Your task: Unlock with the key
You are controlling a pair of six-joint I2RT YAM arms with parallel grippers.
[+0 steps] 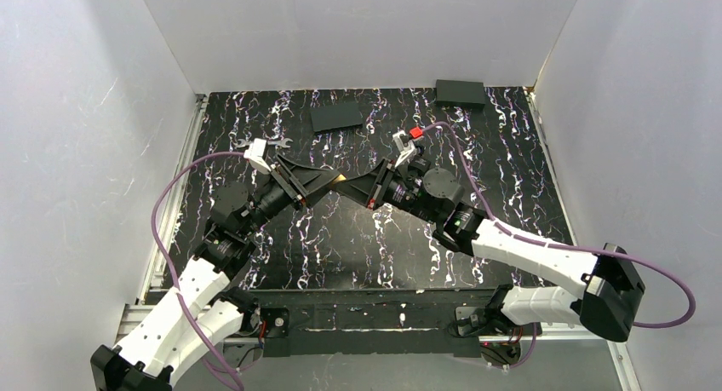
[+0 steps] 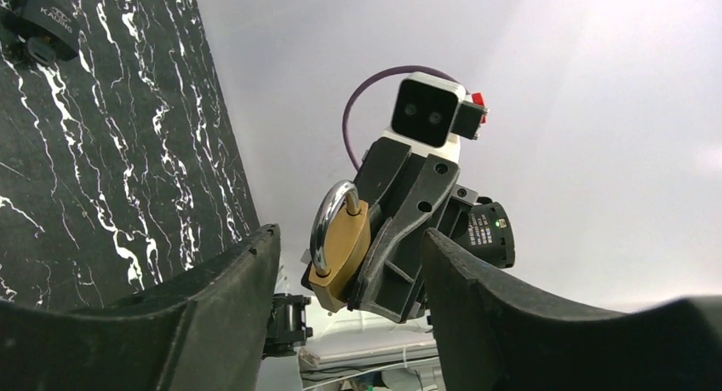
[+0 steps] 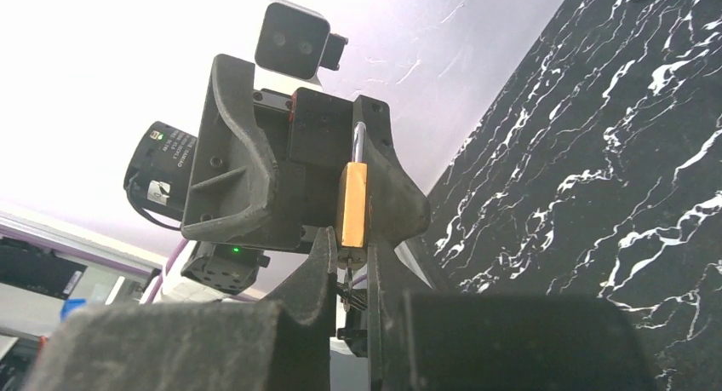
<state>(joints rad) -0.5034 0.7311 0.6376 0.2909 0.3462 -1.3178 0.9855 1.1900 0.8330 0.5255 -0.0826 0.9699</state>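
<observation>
A brass padlock [image 1: 340, 183] with a silver shackle hangs in the air at mid-table between my two grippers. My right gripper [image 1: 356, 186] is shut on its lower body; in the right wrist view the padlock [image 3: 352, 205] stands edge-on between my fingertips [image 3: 323, 250]. A thin silvery blade with a small dark head, apparently the key [image 3: 347, 285], hangs from the padlock's underside in the gap between those fingers. My left gripper [image 1: 326, 182] is open, its fingers [image 2: 247, 263] wide apart on either side of the padlock [image 2: 340, 246] without touching it.
A silver open-ended wrench [image 1: 266, 144] lies at the back left. A dark flat plate [image 1: 336, 116] and a black box [image 1: 460, 94] lie at the back. A black lettered object [image 2: 38, 29] lies on the marbled table. White walls stand close on three sides.
</observation>
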